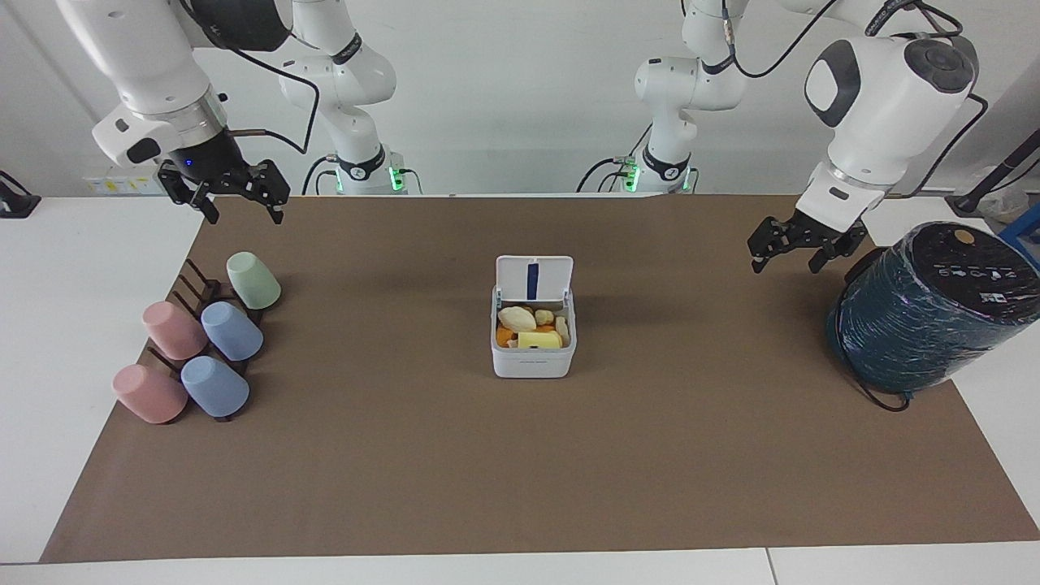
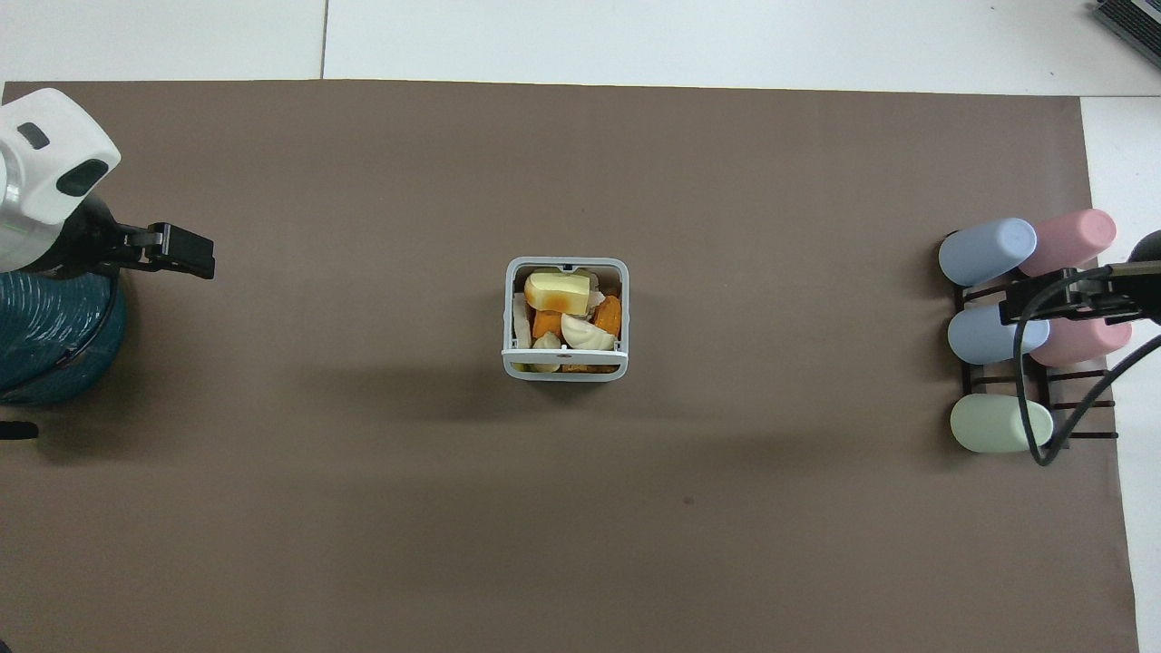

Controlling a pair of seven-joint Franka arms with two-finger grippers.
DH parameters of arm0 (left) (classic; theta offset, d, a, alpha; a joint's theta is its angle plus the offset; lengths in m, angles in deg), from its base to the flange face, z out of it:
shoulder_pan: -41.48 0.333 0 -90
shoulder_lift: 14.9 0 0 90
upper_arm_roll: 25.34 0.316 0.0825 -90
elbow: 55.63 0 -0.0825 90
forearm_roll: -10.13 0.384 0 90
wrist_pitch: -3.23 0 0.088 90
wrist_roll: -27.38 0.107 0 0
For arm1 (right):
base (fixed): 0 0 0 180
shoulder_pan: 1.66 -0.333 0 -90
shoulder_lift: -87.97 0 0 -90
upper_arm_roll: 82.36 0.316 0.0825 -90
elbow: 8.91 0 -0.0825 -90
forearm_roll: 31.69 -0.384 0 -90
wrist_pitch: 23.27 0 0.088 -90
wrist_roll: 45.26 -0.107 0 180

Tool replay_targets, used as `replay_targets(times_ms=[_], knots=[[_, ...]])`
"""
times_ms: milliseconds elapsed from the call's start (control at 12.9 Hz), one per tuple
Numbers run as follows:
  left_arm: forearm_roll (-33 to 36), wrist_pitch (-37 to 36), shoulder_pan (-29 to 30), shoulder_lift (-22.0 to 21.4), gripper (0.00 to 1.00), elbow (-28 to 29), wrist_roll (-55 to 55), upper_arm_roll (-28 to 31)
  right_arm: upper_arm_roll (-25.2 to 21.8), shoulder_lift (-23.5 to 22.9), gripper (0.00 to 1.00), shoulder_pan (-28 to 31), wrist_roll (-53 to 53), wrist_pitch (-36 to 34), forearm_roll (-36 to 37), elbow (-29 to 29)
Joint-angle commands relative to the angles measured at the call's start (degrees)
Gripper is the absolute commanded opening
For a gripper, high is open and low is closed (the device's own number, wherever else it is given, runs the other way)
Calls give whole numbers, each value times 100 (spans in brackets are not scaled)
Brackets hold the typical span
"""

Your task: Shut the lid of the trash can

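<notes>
The small white trash can (image 1: pixel 532 362) stands in the middle of the brown mat, filled with yellow, orange and cream scraps. Its lid (image 1: pixel 534 279) stands upright and open on the edge nearer to the robots, blue stripe showing. In the overhead view the trash can's rim (image 2: pixel 565 265) shows, with the lid (image 2: pixel 564 354) edge-on. My left gripper (image 1: pixel 784 262) is open and empty, raised over the mat beside the teal cylinder; it also shows in the overhead view (image 2: pixel 195 263). My right gripper (image 1: pixel 244 213) is open and empty, raised over the cup rack, and waits (image 2: pixel 1009 312).
A large dark teal wrapped cylinder (image 1: pixel 926 317) stands at the left arm's end of the table. A dark rack (image 1: pixel 199 292) with pink, blue and green cups lying on it sits at the right arm's end. A brown mat (image 1: pixel 520 471) covers the table.
</notes>
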Motion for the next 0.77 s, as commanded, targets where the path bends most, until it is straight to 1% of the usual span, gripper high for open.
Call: replay_targets(times_ms=[0,232,310,387,465,620,697], knots=[[-47,282,-111,-331,100,493,-22,-33,19,85,100,23,-53,-56,-91,47],[-47,308,-382,-497,100,826,-416,-33,19,85,100,23,-53,-56,-100,47],[-47,361,-549,-567,94,975,-635,-33,19,85,100,23,-53,-56,-100,47],[-38,396,-777,-629,73,1090,-907,-33,19,85,100,23,-53,-56,-91,47],[-47,396,-1023,-647,58,1117,-1223,-33,19,85,100,23,-53,-56,-100,47],[-47,396,-1480,-691,37,1170,-1777,-33,19,85,100,23,-53,-56,-100,47],[-47,414,-1708,-700,30,1179,-2050,-41,19,85,100,23,-53,-56,-100,47]])
